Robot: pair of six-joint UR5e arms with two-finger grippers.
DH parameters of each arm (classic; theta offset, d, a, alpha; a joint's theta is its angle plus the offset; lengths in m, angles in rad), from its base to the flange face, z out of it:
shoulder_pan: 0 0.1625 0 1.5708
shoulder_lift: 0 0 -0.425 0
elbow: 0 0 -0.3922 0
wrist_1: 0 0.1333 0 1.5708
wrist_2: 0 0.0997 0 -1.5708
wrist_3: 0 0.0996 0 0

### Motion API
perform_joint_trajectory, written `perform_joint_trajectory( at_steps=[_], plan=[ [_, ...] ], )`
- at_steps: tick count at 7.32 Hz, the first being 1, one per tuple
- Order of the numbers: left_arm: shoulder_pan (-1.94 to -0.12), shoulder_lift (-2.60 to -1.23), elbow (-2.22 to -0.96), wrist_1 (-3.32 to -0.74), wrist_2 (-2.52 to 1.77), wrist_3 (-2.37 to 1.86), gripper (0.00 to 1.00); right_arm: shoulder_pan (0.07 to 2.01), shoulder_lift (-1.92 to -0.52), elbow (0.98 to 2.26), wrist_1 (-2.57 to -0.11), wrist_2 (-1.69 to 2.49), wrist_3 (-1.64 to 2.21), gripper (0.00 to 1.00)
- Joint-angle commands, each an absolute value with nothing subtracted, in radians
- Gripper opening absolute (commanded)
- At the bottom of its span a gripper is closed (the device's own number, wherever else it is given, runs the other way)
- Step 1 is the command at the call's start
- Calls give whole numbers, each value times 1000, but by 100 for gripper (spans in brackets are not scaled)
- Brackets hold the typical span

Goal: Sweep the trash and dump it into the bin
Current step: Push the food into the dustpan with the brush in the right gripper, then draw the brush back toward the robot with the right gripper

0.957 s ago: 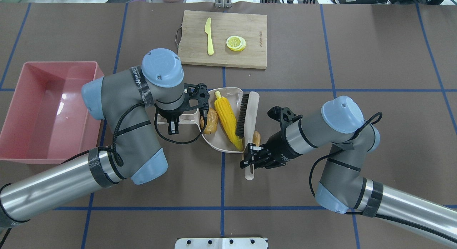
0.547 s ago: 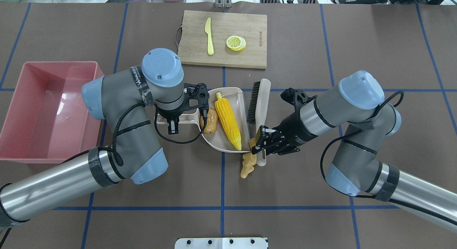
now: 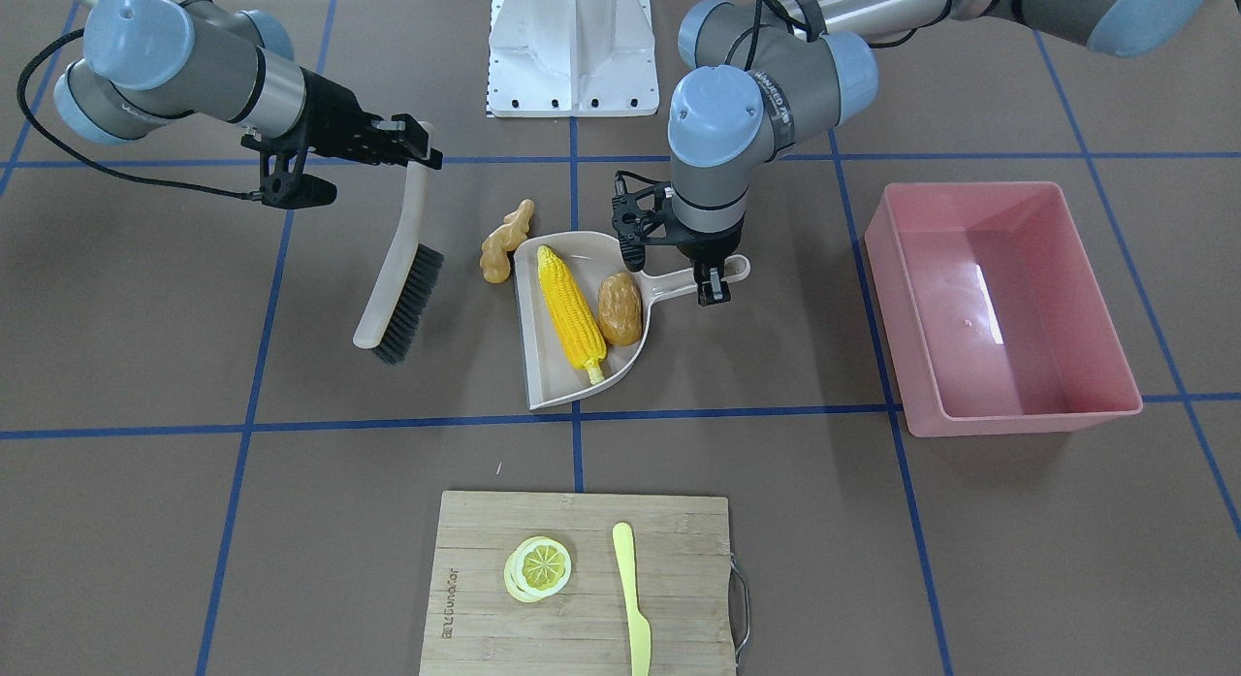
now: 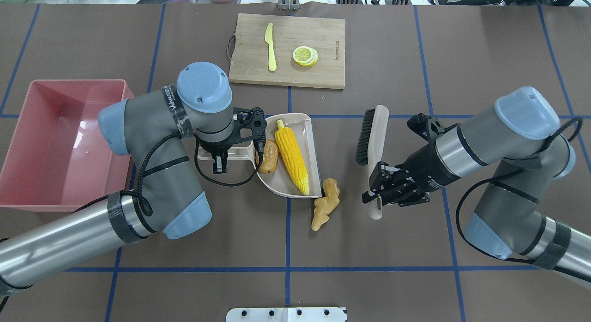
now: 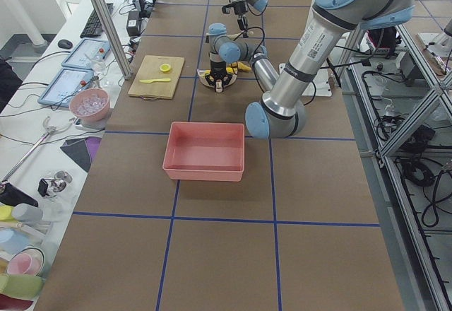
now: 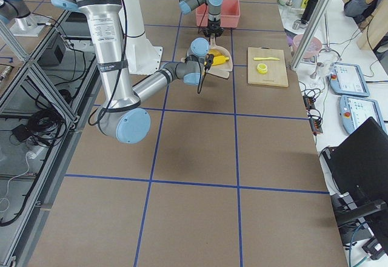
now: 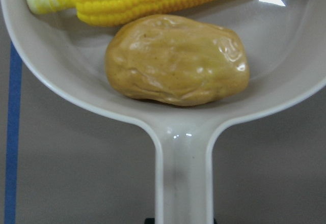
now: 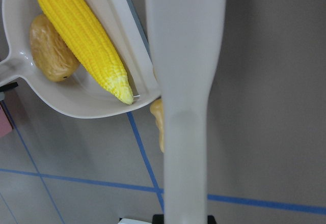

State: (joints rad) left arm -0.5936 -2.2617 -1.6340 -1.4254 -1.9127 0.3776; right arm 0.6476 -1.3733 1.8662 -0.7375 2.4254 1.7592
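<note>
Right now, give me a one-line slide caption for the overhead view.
Left gripper holds dustpan with corn cob and potato; ginger root lies outside its lip; right gripper holds brush apart.

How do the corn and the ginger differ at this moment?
Place: the corn lies inside the dustpan; the ginger lies on the table beside the pan's open edge. Shape: the corn is straight and tapered, the ginger knobbly and bent. Colour: the corn is bright yellow, the ginger tan. Both are toy foods, and neither is in the bin.
</note>
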Motion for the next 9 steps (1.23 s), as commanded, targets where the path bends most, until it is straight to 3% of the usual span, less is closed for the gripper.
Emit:
perform_joint_trajectory(
  at_steps=[1, 4, 6, 9],
  plan=[
    [-600, -2244, -1658, -1422, -1911, 400, 0, 579, -1397, 1942, -736, 2360, 1973, 0],
    [-594, -2243, -1667, -1427, -1907, 431, 0, 419, -1399, 1986, -738, 2159, 2163, 0],
    [-592, -2237, -1675, -1428, -1904, 431, 0, 312, -1425, 2072, -817, 2038, 2163, 0],
    [-586, -2235, -1686, -1430, -1904, 433, 0, 190, -1424, 2086, -857, 1934, 2148, 0]
  ],
)
